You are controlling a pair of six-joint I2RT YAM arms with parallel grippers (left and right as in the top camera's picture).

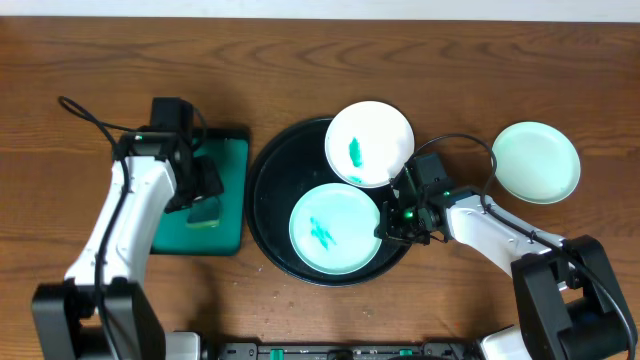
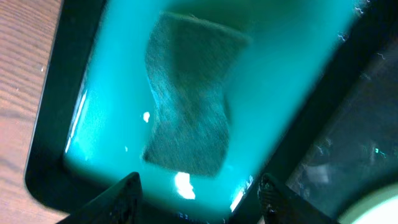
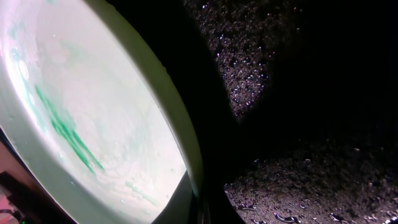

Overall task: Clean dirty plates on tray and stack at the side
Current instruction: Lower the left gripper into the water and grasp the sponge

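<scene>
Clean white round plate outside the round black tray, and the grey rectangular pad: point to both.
Clean white round plate (image 1: 537, 161), overhead view, its centre.
Grey rectangular pad (image 2: 189, 106), left wrist view, its middle.

White arm links (image 1: 130, 215), black joints (image 1: 175, 120), cables (image 1: 85, 112)

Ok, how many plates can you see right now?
3: smeared plate flat in the tray; another smeared plate over its upper rim; clean plate on the table, right.

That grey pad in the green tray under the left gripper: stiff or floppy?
Probably floppy: the grey pad has wavy edges. Likely wet and drippy, since the green tray glints around it. It looks thin, so probably light.
</scene>
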